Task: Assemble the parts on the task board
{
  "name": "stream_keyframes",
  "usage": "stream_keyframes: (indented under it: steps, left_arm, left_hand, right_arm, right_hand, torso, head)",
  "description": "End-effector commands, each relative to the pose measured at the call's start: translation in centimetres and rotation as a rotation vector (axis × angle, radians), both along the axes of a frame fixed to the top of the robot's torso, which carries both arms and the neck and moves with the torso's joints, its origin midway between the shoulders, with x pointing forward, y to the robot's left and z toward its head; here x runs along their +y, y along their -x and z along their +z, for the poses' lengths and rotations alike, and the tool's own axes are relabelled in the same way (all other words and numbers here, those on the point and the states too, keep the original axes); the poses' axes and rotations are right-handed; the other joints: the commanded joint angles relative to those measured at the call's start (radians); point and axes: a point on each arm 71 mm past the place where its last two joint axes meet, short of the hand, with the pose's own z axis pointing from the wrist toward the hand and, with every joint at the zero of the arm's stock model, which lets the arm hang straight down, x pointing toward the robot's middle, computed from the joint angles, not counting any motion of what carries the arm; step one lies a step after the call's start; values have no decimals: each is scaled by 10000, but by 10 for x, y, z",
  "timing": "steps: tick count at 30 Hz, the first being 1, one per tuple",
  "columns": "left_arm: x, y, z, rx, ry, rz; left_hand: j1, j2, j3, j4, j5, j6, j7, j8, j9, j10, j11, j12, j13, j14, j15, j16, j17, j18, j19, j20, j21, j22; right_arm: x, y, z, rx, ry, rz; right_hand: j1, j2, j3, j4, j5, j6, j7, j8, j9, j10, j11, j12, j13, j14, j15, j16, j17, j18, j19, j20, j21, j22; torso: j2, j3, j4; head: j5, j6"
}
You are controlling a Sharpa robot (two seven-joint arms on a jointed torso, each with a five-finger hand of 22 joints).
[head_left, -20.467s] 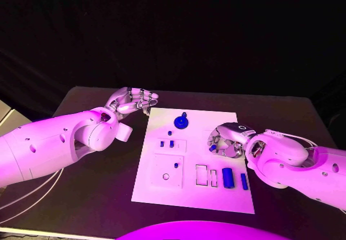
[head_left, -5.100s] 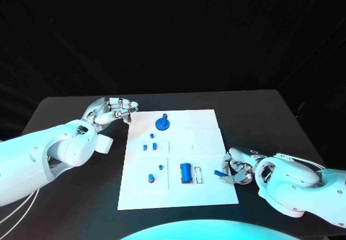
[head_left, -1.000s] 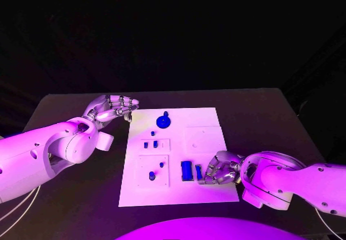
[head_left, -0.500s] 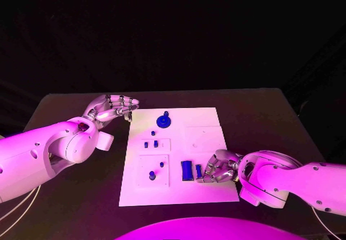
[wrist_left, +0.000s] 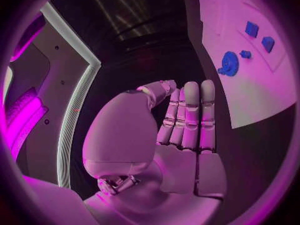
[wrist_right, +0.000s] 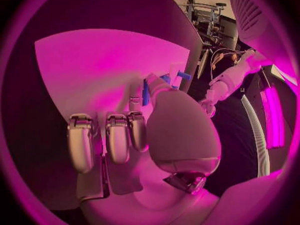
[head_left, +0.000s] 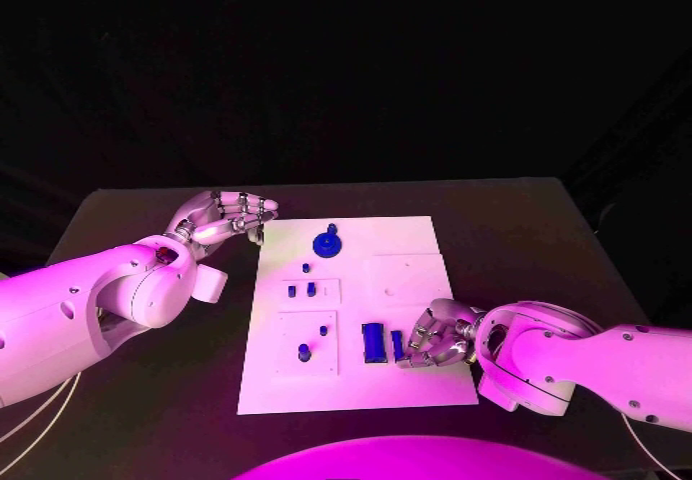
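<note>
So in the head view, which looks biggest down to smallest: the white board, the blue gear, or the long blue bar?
1. task board
2. blue gear and long blue bar: these two look about alike, so no firm order.

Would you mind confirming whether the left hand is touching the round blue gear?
No; in the head view the left hand sits off the task board, apart from the gear.

Left white arm: reaches forward from the left, its silver many-fingered left hand [head_left: 231, 215] empty, fingers loosely bent side by side, off the palm. Right white arm: bent inward, its silver many-fingered right hand [head_left: 437, 337] palm-down, fingers curled; grasp unclear.
</note>
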Motion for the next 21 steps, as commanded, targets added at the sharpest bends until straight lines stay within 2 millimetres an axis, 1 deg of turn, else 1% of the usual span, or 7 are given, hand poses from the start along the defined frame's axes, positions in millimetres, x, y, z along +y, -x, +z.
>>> stream_keyframes:
  steps: [1, 6, 12, 15, 18, 19, 21]
  left_arm:
    - [-2, 1, 1, -24, 106, -98]
    - [-2, 1, 1, -20, 107, -103]
    - [-2, 1, 1, -17, 103, -97]
    - [-1, 1, 1, -15, 101, -95]
    - [-1, 1, 1, -15, 101, -95]
    - [-1, 1, 1, -16, 103, -97]
    - [-1, 1, 1, -16, 130, -122]
  left_hand:
    - [12, 79, 80, 7, 50, -18, 72, 56, -16, -47, -17, 60, -16, -80, -7, 11, -14, 154, -42, -7, -22, 5]
    - [19, 95, 92, 5, 53, -18, 72, 59, -17, -48, -19, 63, -18, -81, -9, 11, -15, 155, -43, -8, -20, 6]
    - [19, 95, 92, 5, 53, -18, 72, 59, -17, -48, -19, 63, -18, -81, -9, 11, -15, 155, -43, -8, -20, 6]
    - [27, 105, 102, -1, 54, -19, 71, 62, -18, -50, -20, 66, -19, -83, -11, 11, -17, 156, -43, -9, -16, 8]
    - [27, 105, 102, -1, 54, -19, 71, 62, -18, -50, -20, 66, -19, -83, -11, 11, -17, 156, -43, -9, -16, 8]
    - [27, 105, 102, -1, 54, -19, 71, 62, -18, -50, -20, 66, -19, -83, -11, 11, -17, 156, -43, -9, -16, 8]
    - [27, 105, 102, -1, 54, -19, 71, 62, -18, -50, -20, 66, -19, -83, -11, 11, -17, 156, -43, -9, -16, 8]
  right_arm:
    - [-5, -3, -2, -214, 312, -136]
    - [-6, -5, -2, -314, 372, -130]
    - [-5, -5, -1, -391, 341, -126]
    - [-6, -5, -1, -422, 317, -139]
    - [-8, -4, 0, -465, 273, -193]
    - [-9, -4, 1, -470, 246, -231]
    - [-11, -4, 3, -457, 122, -371]
  right_hand:
    - [210, 42, 138, -22, -102, 5, 2, -77, -49, 773, 6, -24, 2328, 1043, -1, 53, 2628, -142, 1064, 12, 44, 2634]
    - [392, 56, 249, -27, -290, 24, 3, -94, -65, 776, 4, -16, 2332, 1043, -4, 53, 2628, -142, 1064, 7, 44, 2634]
    - [188, -2, 179, 174, -382, 46, 37, -112, -81, 782, 32, -2, 2338, 1043, 16, 53, 2628, -142, 1064, 17, 44, 2634]
    - [63, -32, 121, 201, -378, 55, 46, -119, -87, 781, 41, -6, 2336, 1043, 24, 53, 2628, -142, 1064, 24, 44, 2634]
    - [-155, -44, 30, 212, -249, 63, 55, -133, -98, 780, 50, -11, 2335, 1043, 34, 53, 2628, -142, 1064, 33, 44, 2634]
    - [-188, -45, 15, 213, -225, 64, 56, -136, -100, 779, 51, -14, 2333, 1043, 34, 53, 2628, -142, 1064, 34, 44, 2634]
    - [-799, 85, -176, 230, 88, 61, 73, -169, -123, 768, 72, -41, 2323, 1043, 57, 53, 2628, -142, 1064, 57, 44, 2634]
  torso:
    - [2, 1, -1]
    - [4, 4, 1]
    - [5, 2, -3]
    - [8, 3, -6]
    - [8, 2, -9]
    - [5, 3, -8]
    - [0, 2, -9]
  head:
    - [0, 6]
    - [2, 9]
    - [9, 13]
    - [10, 13]
    - [8, 24]
    - [18, 44]
    - [26, 55]
